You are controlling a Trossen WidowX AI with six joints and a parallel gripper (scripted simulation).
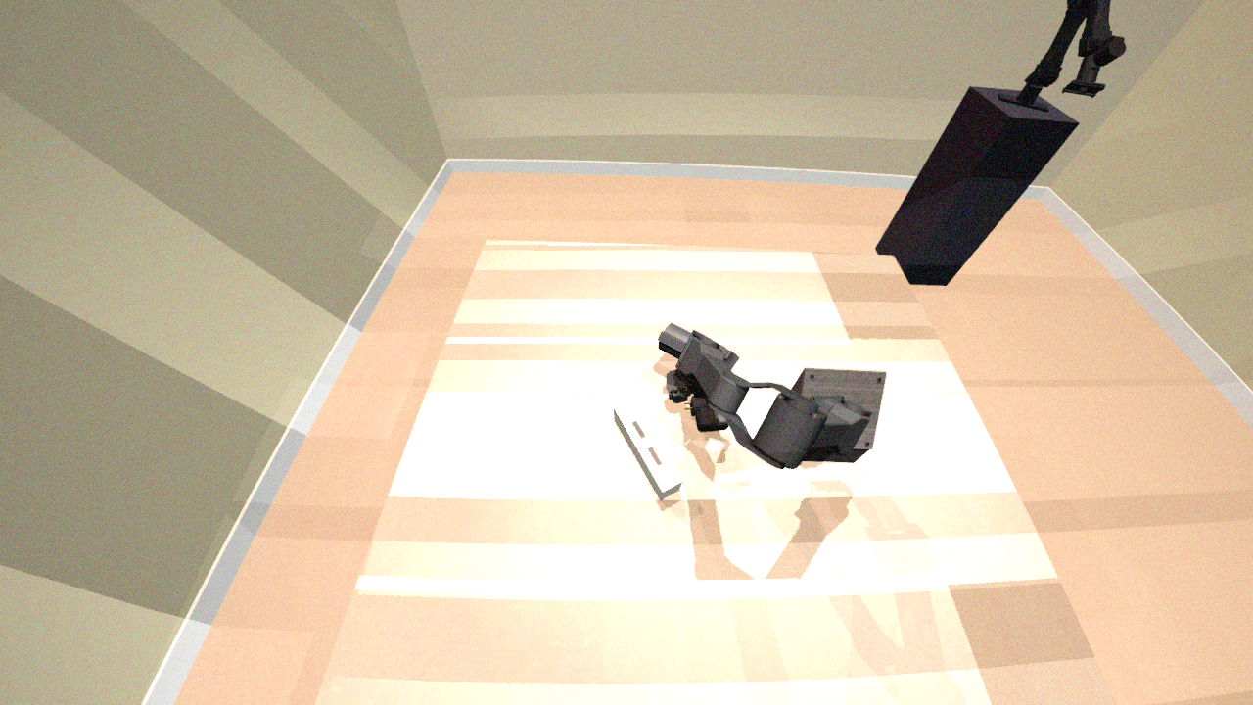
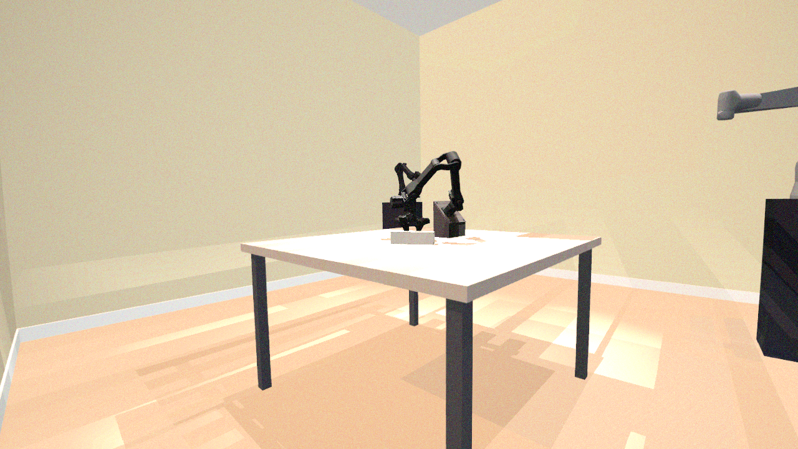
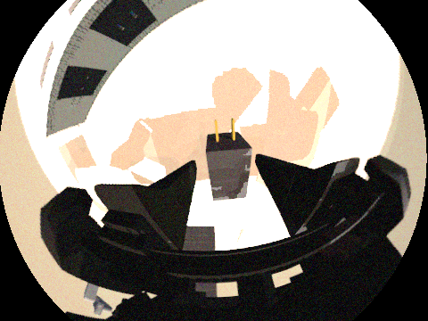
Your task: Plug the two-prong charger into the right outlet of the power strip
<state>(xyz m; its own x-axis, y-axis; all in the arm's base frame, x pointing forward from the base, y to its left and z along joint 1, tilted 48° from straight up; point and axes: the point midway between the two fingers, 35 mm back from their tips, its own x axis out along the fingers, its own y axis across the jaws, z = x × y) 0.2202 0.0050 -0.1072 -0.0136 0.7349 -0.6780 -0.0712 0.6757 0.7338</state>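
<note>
The dark two-prong charger (image 3: pixel 229 171) lies on the table, its gold prongs (image 3: pixel 225 130) (image 1: pixel 689 405) pointing up in the wrist view, away from my palm. In the top view its body is mostly hidden by the gripper. My gripper (image 3: pixel 226 160) (image 2: pixel 413 229) is low over the table, fingers partly open on both sides of the charger. A narrow gap shows on each side, smaller on the right in the wrist view. The pale power strip (image 1: pixel 664 478) (image 2: pixel 412 237) (image 3: pixel 97 50) with two dark outlets lies apart from the charger, at the upper left of the wrist view.
My arm's base (image 1: pixel 841 378) (image 2: pixel 446 223) stands on the table (image 1: pixel 490 526) (image 2: pixel 356 260). Another arm stands on a dark pedestal (image 1: pixel 977 175) behind the table. A grey arm (image 2: pixel 775 101) is at the far right of the exterior view, off the table.
</note>
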